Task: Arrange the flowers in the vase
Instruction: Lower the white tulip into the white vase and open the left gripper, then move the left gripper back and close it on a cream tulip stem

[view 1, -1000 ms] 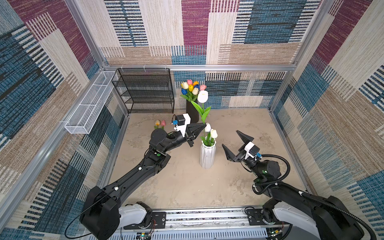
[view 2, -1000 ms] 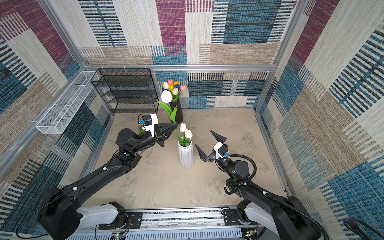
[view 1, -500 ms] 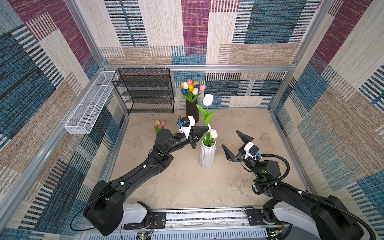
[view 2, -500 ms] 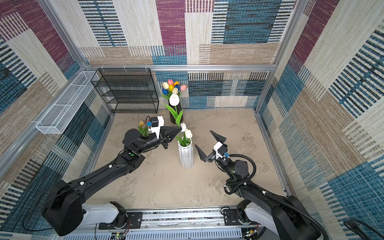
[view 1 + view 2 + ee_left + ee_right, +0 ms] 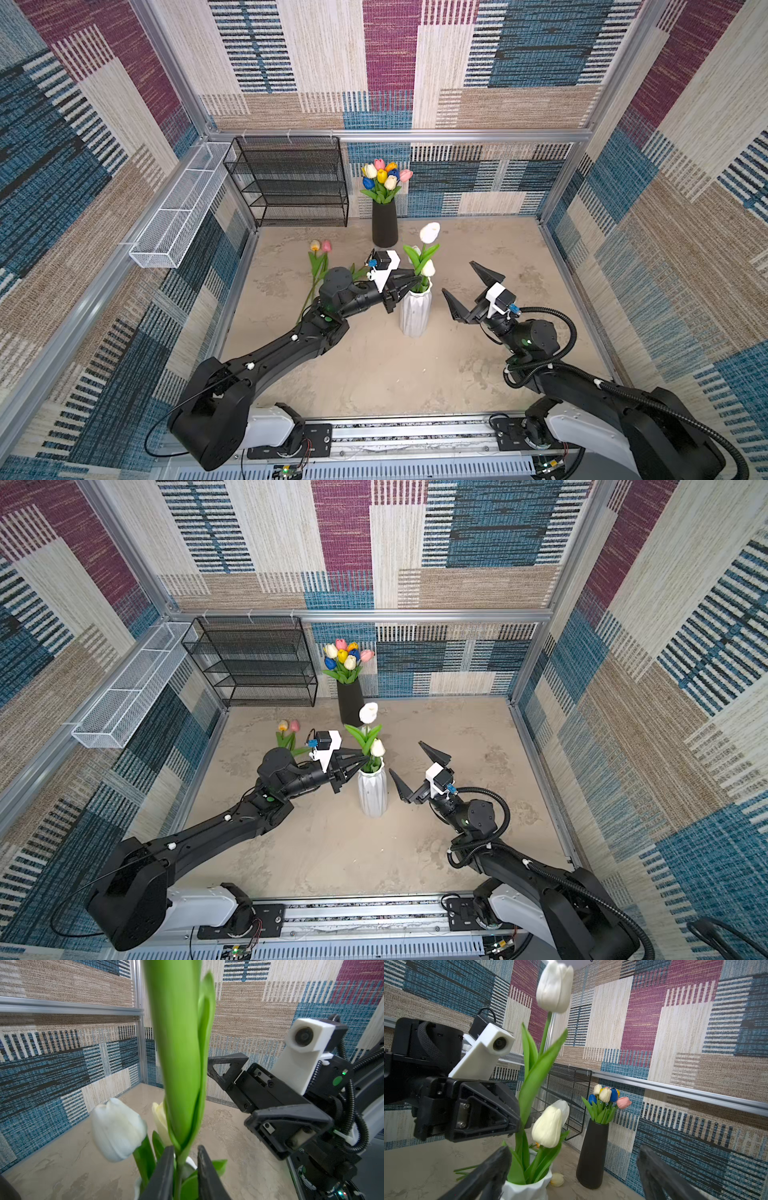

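Note:
A white ribbed vase [image 5: 415, 311] [image 5: 372, 791] [image 5: 527, 1188] stands mid-table with two short white flowers [image 5: 428, 268] [image 5: 377, 747] [image 5: 547, 1126] in it. A taller white tulip [image 5: 429, 232] [image 5: 368, 712] [image 5: 554, 987] rises from the same vase. Its stem [image 5: 178, 1159] runs between the jaws of my left gripper [image 5: 415, 277] [image 5: 365, 757] [image 5: 185, 1148], just above the rim. The jaws stand slightly open, with a gap on one side of the stem. My right gripper [image 5: 457, 276] [image 5: 405, 756] [image 5: 574, 1150] is wide open and empty, right of the vase.
A black vase [image 5: 385, 226] [image 5: 350, 704] [image 5: 591, 1153] with a mixed tulip bunch [image 5: 384, 176] stands at the back wall. Two tulips [image 5: 320, 266] [image 5: 288, 735] lie left of my left arm. A loose cream head [image 5: 557, 1179] lies by the white vase. A black wire shelf [image 5: 291, 183] fills the back left.
My left gripper has carried the tall white tulip right and down, so its stem now stands in the white vase. Its jaws have parted a little. The right arm has not moved.

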